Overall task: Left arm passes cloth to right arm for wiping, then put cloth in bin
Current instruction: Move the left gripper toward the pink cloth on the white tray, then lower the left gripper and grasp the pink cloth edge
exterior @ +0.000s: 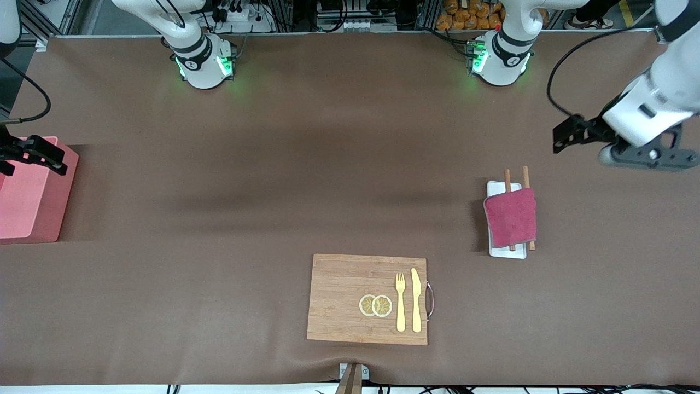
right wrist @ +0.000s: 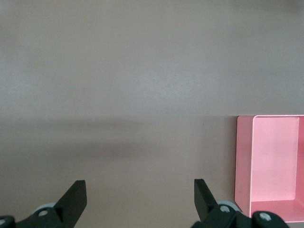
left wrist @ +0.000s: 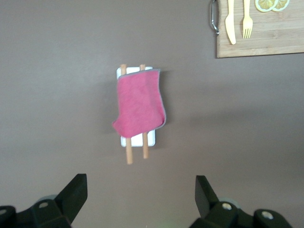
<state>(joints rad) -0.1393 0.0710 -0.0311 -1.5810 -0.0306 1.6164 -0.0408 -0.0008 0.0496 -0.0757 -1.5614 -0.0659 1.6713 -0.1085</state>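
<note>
The crimson-pink cloth lies draped over a white chopstick tray with two chopsticks, toward the left arm's end of the table. In the left wrist view the cloth is apart from my open, empty left gripper. The left gripper hangs in the air over bare table by the tray. The salmon-pink bin stands at the right arm's end. My right gripper is over the bin's edge, and it is open and empty in the right wrist view, beside the bin.
A wooden board lies nearer to the front camera, with a yellow fork, a knife and two lemon slices on it. The board also shows in the left wrist view.
</note>
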